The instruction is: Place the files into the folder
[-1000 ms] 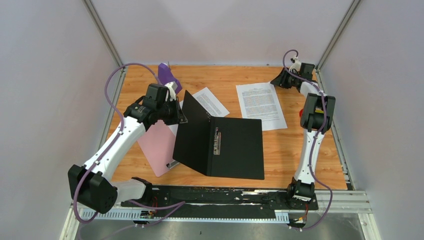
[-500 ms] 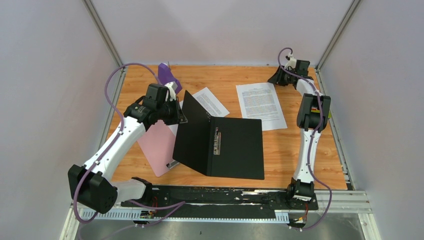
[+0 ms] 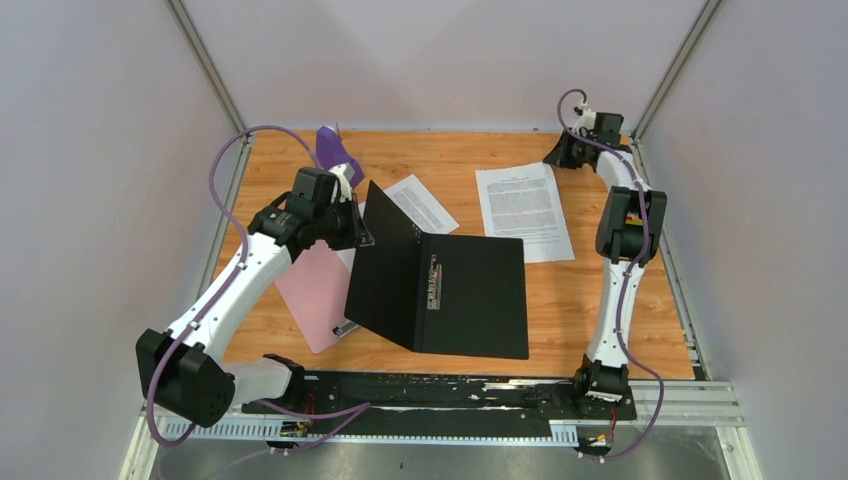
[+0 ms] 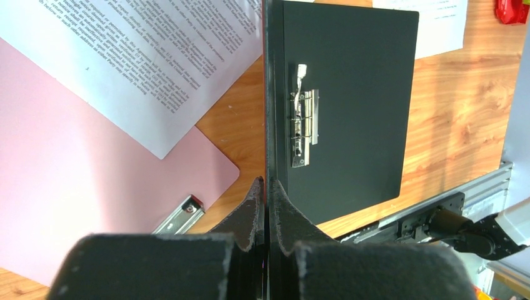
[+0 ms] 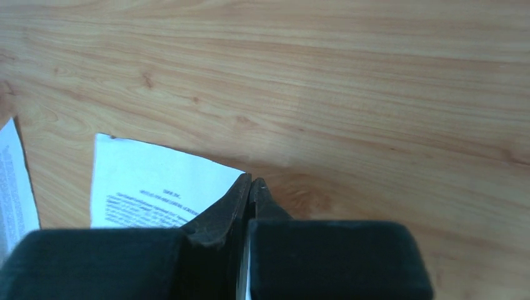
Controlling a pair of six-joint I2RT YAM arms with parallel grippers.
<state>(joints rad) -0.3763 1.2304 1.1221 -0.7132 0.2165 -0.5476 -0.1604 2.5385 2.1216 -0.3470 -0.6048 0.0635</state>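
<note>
right sheet (image 3: 523, 211) has slid slightly rightward, corner pinched by right jaws; left jaws clamp the folder (image 3: 470, 295) cover.

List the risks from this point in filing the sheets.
1. The right gripper pinches the right sheet by one corner only; pulling may crease it or lose it.
2. The left gripper holds the folder cover up by its thin edge; a slip would drop it open to the left.
3. The other sheet lies left of that raised cover, awkward to reach.

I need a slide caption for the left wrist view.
Left gripper clamps the raised cover of the folder, metal clip exposed inside.
</note>
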